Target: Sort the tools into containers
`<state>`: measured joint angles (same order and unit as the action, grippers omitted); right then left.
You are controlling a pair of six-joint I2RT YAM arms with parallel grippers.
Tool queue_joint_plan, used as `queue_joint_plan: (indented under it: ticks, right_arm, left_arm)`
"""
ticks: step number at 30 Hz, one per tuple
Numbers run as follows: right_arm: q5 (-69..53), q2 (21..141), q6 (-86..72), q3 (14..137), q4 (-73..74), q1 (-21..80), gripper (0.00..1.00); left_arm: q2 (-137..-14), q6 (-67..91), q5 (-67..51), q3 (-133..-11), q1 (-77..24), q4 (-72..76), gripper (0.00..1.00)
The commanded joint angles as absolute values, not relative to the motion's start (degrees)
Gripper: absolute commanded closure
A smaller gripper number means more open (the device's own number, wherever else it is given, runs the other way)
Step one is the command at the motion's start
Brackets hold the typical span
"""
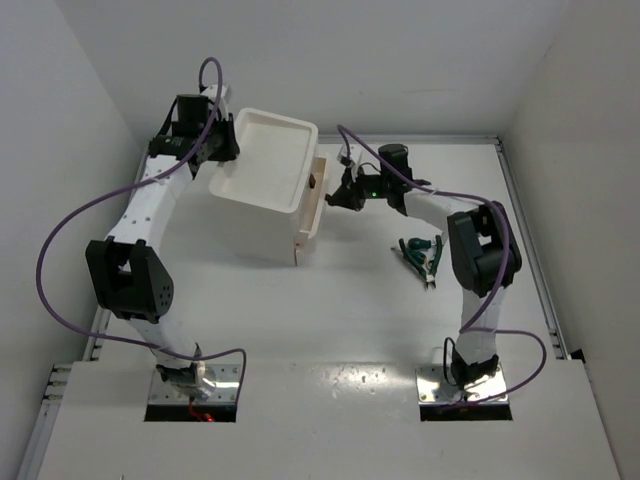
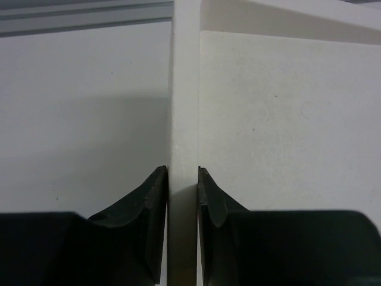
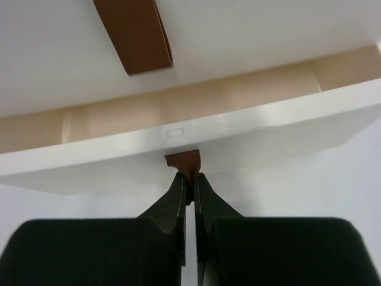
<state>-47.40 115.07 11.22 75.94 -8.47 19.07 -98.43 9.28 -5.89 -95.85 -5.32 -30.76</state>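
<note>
The white drawer unit (image 1: pixel 262 205) stands at the middle left of the table, with its shallow top tray (image 1: pixel 268 128) bare. My left gripper (image 1: pixel 228 143) is shut on the tray's left rim (image 2: pixel 183 107), one finger on each side (image 2: pixel 183 173). My right gripper (image 1: pixel 333 197) is shut on the red-brown handle (image 3: pixel 186 162) of a lower drawer (image 3: pixel 238 128), which is pulled partly out. Its beige inside (image 3: pixel 178 101) shows no tool. The dark green-handled pliers (image 1: pixel 419 249) lie on the table right of the unit, with a green tool (image 1: pixel 430 275) beside them. The yellow-handled pliers are out of view.
The upper drawer is shut, and its red-brown handle (image 1: pixel 314 182) shows also in the right wrist view (image 3: pixel 134 36). White walls close in the table at the back and on both sides. My right arm's elbow (image 1: pixel 480 250) stands just right of the tools.
</note>
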Motion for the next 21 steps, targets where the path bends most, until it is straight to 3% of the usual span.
queue_joint_plan:
  ticks: [1,21]
  right_arm:
    - [-48.6,110.2,14.2,75.0,-10.4,16.9,1.0]
    - [-49.1,103.0,23.9,70.5,7.7,7.0,1.0]
  left_arm:
    - [-101.4,9.1,0.4,-93.2,-5.7,-42.0,1.0]
    - [-101.4,8.6,4.1,-97.2,-5.7,-41.5,1.0]
